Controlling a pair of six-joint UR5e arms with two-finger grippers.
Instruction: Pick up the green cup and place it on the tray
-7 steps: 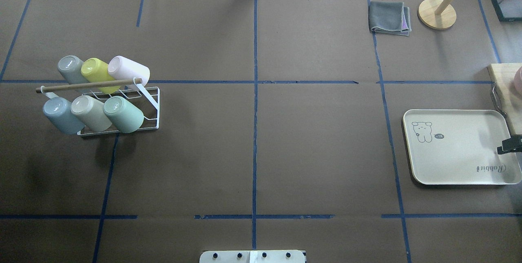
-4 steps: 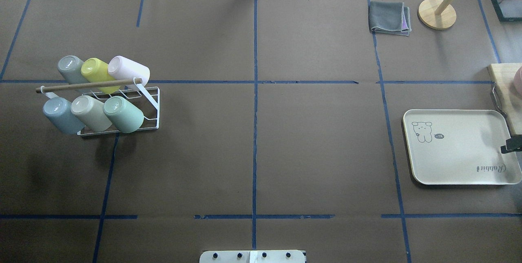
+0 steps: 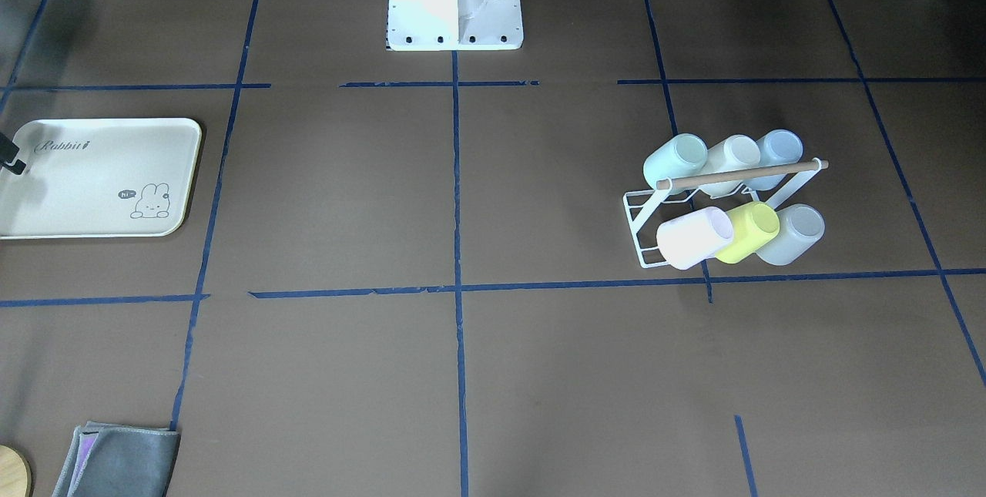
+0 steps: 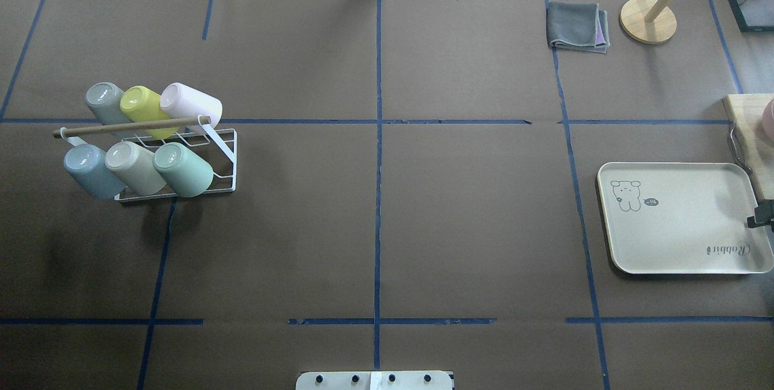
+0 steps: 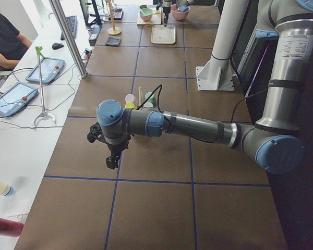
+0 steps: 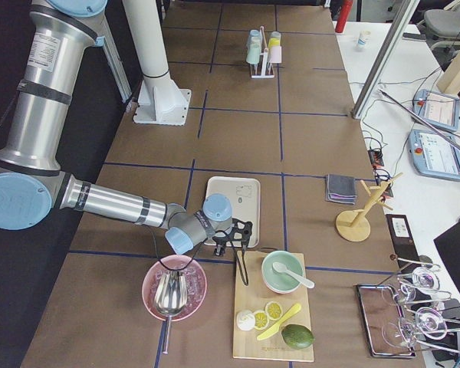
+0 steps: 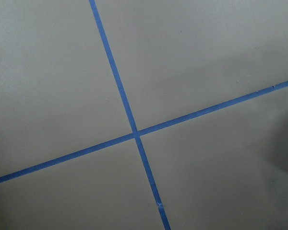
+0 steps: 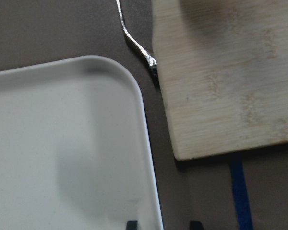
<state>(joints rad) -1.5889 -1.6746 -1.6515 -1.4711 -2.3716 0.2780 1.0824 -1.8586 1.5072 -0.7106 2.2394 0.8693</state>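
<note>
The green cup [image 4: 181, 169] is sitting tilted in the rack [image 4: 228, 163], well apart from the tray [image 4: 665, 251]. The right gripper [image 4: 751, 221] is hovering at the tray's edge, fingers apart and holding nothing. The left gripper [image 5: 113, 160] is hanging over the table [image 5: 156, 208], empty; I cannot tell whether it is open or closed.

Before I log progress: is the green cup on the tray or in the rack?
In the rack: the green cup sits tilted in its robot-side row, far from the tray.

Brown table [image 4: 471, 227] gridded with blue tape [image 4: 378, 196], white side desk [image 5: 21, 140], seated operator [image 5: 2, 39].
</note>
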